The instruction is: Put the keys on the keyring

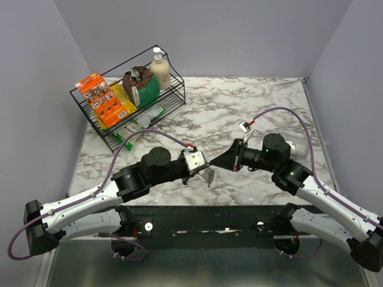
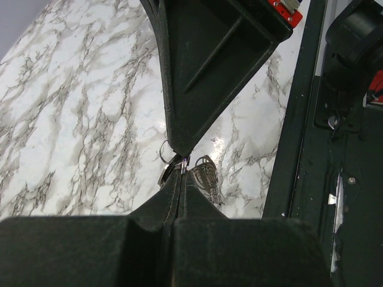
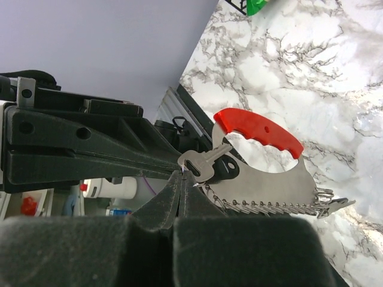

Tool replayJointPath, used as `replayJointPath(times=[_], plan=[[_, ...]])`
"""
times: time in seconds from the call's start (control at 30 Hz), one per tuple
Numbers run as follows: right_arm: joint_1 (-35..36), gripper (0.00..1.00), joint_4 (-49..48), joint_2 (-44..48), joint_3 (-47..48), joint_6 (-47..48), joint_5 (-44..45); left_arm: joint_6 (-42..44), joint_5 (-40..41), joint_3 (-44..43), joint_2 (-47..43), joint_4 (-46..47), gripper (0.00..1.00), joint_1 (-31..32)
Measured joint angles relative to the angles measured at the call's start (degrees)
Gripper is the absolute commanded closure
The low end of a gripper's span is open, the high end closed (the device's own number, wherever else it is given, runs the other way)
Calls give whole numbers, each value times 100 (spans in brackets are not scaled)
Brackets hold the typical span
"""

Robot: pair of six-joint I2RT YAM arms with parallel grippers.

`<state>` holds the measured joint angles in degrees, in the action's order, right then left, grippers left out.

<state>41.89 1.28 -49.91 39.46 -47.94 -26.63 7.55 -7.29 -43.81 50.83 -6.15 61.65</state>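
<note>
Where two end effectors point(image 2: 179, 172) point(image 3: 182, 175) meet, one keyring point(image 3: 269, 179).

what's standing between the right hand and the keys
Nothing visible stands between them. The right hand is shut with its tips at the head of a silver key, nose to nose with the shut left hand. The keyring, with its red clip, hangs right beside that key, and nothing shows between the two.
</note>
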Motion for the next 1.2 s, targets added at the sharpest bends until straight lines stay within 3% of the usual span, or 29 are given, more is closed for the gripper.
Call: replayJointPath(times=[1.2], plan=[[-35,100,-179,302,-525,52,-9,-118,-50,155,-125,236,100,37]])
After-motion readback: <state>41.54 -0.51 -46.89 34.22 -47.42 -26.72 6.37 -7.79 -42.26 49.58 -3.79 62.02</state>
